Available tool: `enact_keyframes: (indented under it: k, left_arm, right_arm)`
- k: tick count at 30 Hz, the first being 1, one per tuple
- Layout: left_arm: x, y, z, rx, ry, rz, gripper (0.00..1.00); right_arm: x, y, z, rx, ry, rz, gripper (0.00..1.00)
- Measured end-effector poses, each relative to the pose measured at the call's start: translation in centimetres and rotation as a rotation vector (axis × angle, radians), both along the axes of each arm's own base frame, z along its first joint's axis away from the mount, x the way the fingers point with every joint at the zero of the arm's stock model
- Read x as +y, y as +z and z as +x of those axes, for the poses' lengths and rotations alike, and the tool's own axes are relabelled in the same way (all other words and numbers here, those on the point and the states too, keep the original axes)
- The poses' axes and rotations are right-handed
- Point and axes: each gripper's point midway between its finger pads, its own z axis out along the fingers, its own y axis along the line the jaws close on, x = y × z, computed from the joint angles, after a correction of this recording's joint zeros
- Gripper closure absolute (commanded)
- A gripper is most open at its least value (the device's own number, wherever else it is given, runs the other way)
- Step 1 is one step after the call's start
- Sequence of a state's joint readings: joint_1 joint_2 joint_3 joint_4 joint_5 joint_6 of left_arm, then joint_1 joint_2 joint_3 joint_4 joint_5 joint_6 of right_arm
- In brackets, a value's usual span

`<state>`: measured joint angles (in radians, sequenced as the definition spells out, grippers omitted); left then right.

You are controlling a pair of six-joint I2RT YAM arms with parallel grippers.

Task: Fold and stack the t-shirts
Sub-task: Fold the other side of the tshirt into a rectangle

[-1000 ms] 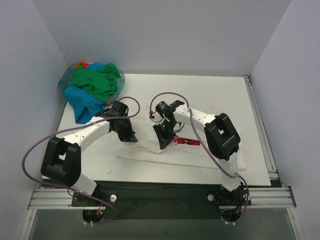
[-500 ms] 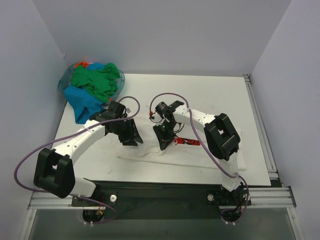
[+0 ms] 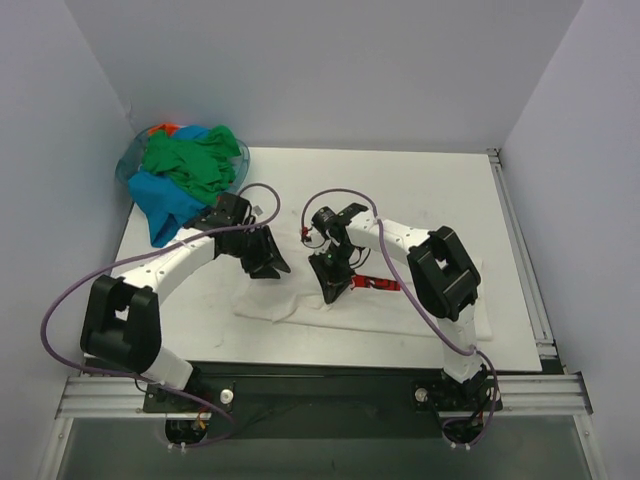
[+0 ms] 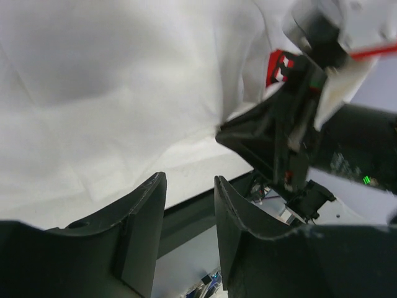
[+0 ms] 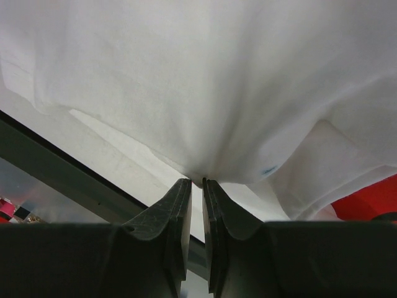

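Currently my right gripper point(image 5: 197, 184) pinches a peak of the white shirt point(image 5: 186, 74), probably to hold the fold; left gripper point(image 4: 189, 180) stands apart, empty.

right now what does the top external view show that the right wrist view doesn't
Only top external: the pile of green and blue t-shirts at the back left, and the open left gripper. Only right wrist: how the right gripper pinches a fold of cloth at its tips. Both: the white t-shirt with its red print.
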<state>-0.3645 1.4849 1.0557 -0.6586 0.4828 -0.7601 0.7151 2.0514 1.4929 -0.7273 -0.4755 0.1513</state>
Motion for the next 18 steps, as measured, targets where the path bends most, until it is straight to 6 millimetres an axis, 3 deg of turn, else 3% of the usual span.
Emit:
enact_keyframes:
  k: [4,9,18]
  left_arm:
    - [-0.6,-3.9,1.7,0.057,0.012,0.02,0.55]
    - [-0.3,-7.8,2.4,0.103,0.013,0.081,0.54]
    - [1.0,-9.7,2.5,0.081,-0.012,0.168,0.54]
  right_arm:
    - [-0.1,0.0,-0.1,0.004,0.0,-0.004,0.85]
    - [-0.2,0.0,-0.2,0.01,0.0,-0.01,0.87]
    - [-0.4,0.5,-0.7,0.029,0.004,-0.005,0.87]
